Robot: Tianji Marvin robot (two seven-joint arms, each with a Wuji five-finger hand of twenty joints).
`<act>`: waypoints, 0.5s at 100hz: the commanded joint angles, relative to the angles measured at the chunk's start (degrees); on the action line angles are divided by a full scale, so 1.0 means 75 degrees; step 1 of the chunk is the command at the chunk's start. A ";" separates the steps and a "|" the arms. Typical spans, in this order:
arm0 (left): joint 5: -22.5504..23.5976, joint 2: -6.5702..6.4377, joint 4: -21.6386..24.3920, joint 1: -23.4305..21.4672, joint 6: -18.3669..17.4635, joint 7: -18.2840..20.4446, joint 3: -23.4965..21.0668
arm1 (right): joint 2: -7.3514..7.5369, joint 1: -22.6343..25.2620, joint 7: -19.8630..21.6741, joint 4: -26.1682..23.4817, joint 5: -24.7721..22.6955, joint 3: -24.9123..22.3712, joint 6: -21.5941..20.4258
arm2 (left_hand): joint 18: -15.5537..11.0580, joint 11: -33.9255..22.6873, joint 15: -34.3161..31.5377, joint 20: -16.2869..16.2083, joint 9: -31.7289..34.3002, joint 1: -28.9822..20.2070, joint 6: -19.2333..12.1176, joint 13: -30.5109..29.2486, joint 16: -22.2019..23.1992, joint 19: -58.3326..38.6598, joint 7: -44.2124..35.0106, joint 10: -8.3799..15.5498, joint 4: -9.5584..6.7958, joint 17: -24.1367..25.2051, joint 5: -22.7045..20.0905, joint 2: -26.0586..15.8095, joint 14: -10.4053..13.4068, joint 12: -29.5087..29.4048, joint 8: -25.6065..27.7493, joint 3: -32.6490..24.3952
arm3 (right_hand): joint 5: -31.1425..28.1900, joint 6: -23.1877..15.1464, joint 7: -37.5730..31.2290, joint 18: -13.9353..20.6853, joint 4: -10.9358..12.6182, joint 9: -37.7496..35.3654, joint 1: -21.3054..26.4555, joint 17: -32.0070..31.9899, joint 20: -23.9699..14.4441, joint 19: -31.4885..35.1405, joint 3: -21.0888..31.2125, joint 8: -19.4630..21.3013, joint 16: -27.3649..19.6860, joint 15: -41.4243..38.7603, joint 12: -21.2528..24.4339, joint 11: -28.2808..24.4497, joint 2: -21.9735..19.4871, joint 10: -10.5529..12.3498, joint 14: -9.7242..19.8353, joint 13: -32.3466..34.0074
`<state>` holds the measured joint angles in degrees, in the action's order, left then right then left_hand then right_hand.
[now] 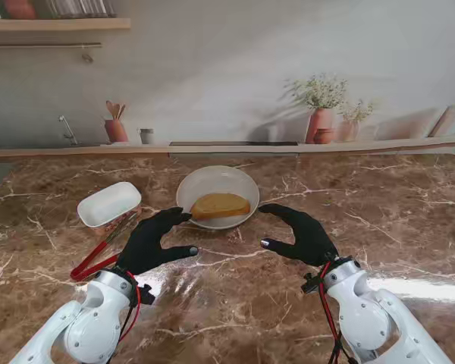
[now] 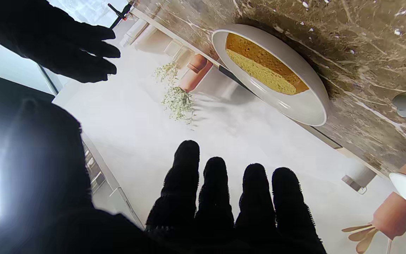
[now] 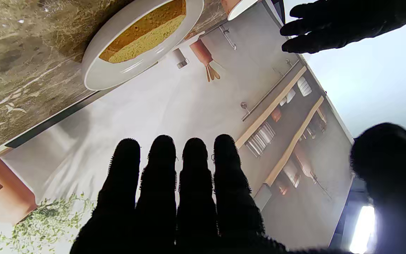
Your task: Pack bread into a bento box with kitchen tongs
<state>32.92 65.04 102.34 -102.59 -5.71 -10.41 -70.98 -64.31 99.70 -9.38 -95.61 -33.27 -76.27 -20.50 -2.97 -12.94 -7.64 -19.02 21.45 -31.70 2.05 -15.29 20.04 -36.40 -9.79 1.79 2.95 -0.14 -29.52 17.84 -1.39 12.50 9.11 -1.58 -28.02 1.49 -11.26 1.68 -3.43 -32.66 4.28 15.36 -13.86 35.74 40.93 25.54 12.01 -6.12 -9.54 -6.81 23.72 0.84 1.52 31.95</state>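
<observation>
1. Bare brown marble bench (image 1: pixel 235 303) lies between the two black-gloved robot hands.
2. The round white plate (image 1: pixel 243 184) blocks mid-bench.
3. Red-handled metal tongs (image 1: pixel 98 250) and a white rectangular bento box (image 1: pixel 108 203) crowd the left side.

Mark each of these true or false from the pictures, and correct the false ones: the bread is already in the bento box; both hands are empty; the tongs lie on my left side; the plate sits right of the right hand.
1. The bread is already in the bento box. False: it lies on the white plate, and the box is empty.
2. The left hand and right hand are both empty. True: fingers apart, holding nothing.
3. The red tongs lie on the left side. True: beside the left hand, nearer to me than the box.
4. The plate sits right of the right hand. False: it sits between the hands, farther from me.
</observation>
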 commanded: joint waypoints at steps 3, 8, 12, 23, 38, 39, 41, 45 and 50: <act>-0.0035 0.0007 0.0041 -0.0061 0.0014 0.0038 0.0011 | -0.0004 0.0068 0.0090 0.0012 -0.0032 0.0006 0.0048 | -0.0309 0.0138 0.0203 0.0087 -0.0268 0.0277 -0.0048 0.0087 -0.0092 0.0047 0.0101 0.0068 -0.0334 0.0155 0.0234 -0.0257 0.0332 -0.0130 -0.0108 0.0232 | 0.0245 -0.0145 0.0071 0.0098 0.0247 0.0058 -0.0109 0.0045 0.0147 -0.0019 -0.0079 -0.0095 -0.0196 -0.0014 0.0161 0.0004 -0.0109 0.0081 0.0119 -0.0040; -0.0032 0.0006 0.0040 -0.0064 0.0016 0.0041 0.0016 | -0.0003 0.0077 0.0086 0.0004 -0.0049 0.0000 0.0054 | -0.0309 0.0136 0.0204 0.0088 -0.0263 0.0281 -0.0047 0.0088 -0.0092 0.0048 0.0097 0.0070 -0.0333 0.0155 0.0228 -0.0263 0.0324 -0.0129 -0.0107 0.0233 | 0.0252 -0.0161 0.0072 0.0128 0.0248 0.0067 -0.0115 0.0048 0.0138 -0.0012 -0.0080 -0.0094 -0.0187 -0.0025 0.0157 0.0006 -0.0107 0.0095 0.0126 -0.0025; -0.0028 0.0004 0.0041 -0.0069 0.0013 0.0046 0.0014 | -0.0004 0.0086 0.0072 -0.0002 -0.0064 -0.0005 0.0056 | -0.0304 0.0134 0.0201 0.0089 -0.0259 0.0275 -0.0035 0.0079 -0.0090 0.0048 0.0092 0.0064 -0.0333 0.0155 0.0219 -0.0259 0.0326 -0.0128 -0.0105 0.0232 | 0.0250 -0.0188 0.0070 0.0160 0.0249 0.0053 -0.0115 0.0066 0.0130 -0.0004 -0.0079 -0.0091 -0.0178 -0.0035 0.0150 0.0000 -0.0105 0.0116 0.0140 -0.0010; 0.0035 -0.0030 0.0125 -0.0094 0.0002 0.0181 -0.0106 | -0.0013 0.0110 0.0004 -0.0027 -0.0111 -0.0015 0.0087 | -0.0261 0.0118 0.0187 0.0075 -0.0221 0.0227 -0.0039 0.0043 -0.0083 0.0015 0.0077 0.0050 -0.0340 0.0142 0.0193 -0.0257 0.0300 -0.0121 -0.0099 0.0212 | 0.0236 -0.0217 0.0063 0.0145 0.0251 -0.0003 -0.0103 0.0097 0.0109 0.0022 -0.0074 -0.0083 -0.0155 -0.0054 0.0125 -0.0026 -0.0113 0.0138 0.0168 0.0028; 0.0295 -0.0105 0.0308 -0.0059 0.0093 0.0515 -0.0525 | -0.0001 0.0088 0.0069 -0.0049 -0.0120 -0.0031 0.0165 | -0.0237 0.0063 0.0128 -0.0014 -0.0149 -0.0170 -0.0037 -0.0063 -0.0052 -0.0169 0.0038 0.0019 -0.0356 0.0106 0.0125 -0.0075 0.0252 -0.0092 -0.0082 0.0066 | 0.0237 -0.0222 0.0065 0.0120 0.0244 -0.0034 -0.0040 0.0122 0.0072 0.0064 -0.0090 -0.0075 -0.0129 -0.0059 0.0090 -0.0031 -0.0135 0.0152 0.0173 0.0056; 0.0312 -0.0112 0.0325 -0.0056 0.0107 0.0558 -0.0564 | 0.0000 0.0088 0.0076 -0.0052 -0.0117 -0.0032 0.0171 | -0.0237 0.0057 0.0124 -0.0020 -0.0140 -0.0216 -0.0036 -0.0068 -0.0049 -0.0181 0.0034 0.0016 -0.0357 0.0102 0.0118 -0.0064 0.0245 -0.0089 -0.0081 0.0046 | 0.0235 -0.0224 0.0065 0.0120 0.0244 -0.0037 -0.0035 0.0126 0.0069 0.0068 -0.0092 -0.0074 -0.0128 -0.0058 0.0087 -0.0032 -0.0134 0.0152 0.0175 0.0055; 0.0345 -0.0128 0.0355 -0.0048 0.0133 0.0644 -0.0646 | 0.0001 0.0089 0.0086 -0.0057 -0.0113 -0.0032 0.0180 | -0.0239 0.0044 0.0114 -0.0031 -0.0125 -0.0292 -0.0031 -0.0084 -0.0044 -0.0204 0.0027 0.0014 -0.0355 0.0094 0.0106 -0.0035 0.0242 -0.0082 -0.0077 0.0015 | 0.0234 -0.0224 0.0064 0.0114 0.0242 -0.0036 -0.0032 0.0137 0.0062 0.0078 -0.0098 -0.0073 -0.0125 -0.0059 0.0083 -0.0030 -0.0138 0.0157 0.0167 0.0058; 0.0408 -0.0154 0.0389 -0.0014 0.0180 0.0785 -0.0804 | 0.0002 0.0092 0.0090 -0.0063 -0.0119 -0.0032 0.0195 | -0.0239 0.0007 0.0081 -0.0057 -0.0068 -0.0507 -0.0036 -0.0145 -0.0028 -0.0263 0.0003 -0.0009 -0.0353 0.0053 0.0060 0.0058 0.0214 -0.0064 -0.0067 -0.0075 | 0.0223 -0.0242 0.0061 0.0100 0.0243 -0.0068 -0.0007 0.0168 0.0047 0.0103 -0.0103 -0.0070 -0.0116 -0.0068 0.0070 -0.0041 -0.0142 0.0154 0.0177 0.0085; 0.0483 -0.0191 0.0428 0.0047 0.0264 0.1011 -0.1016 | 0.0003 0.0096 0.0085 -0.0068 -0.0141 -0.0035 0.0206 | -0.0252 -0.0016 0.0051 -0.0093 -0.0005 -0.0629 -0.0035 -0.0222 0.0046 -0.0403 -0.0047 -0.0024 -0.0201 0.0045 0.0018 0.0358 0.0184 -0.0007 -0.0020 -0.0926 | 0.0222 -0.0246 0.0062 0.0090 0.0241 -0.0117 0.0011 0.0201 0.0029 0.0133 -0.0116 -0.0068 -0.0106 -0.0079 0.0051 -0.0061 -0.0168 0.0166 0.0180 0.0122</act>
<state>36.28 64.77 104.96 -103.26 -4.88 -3.21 -77.18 -64.30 99.93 -9.52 -96.01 -34.41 -76.45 -19.39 -2.98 -12.94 -7.64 -19.01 21.45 -34.93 2.05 -15.31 20.04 -37.33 -9.89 1.79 2.34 -0.14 -29.53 18.16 -1.38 12.50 9.11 -3.75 -28.02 0.91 -11.26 1.63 -3.43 -32.84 4.30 16.54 -13.86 35.96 40.88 25.54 12.01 -6.26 -9.12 -6.83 23.68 0.84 1.52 31.98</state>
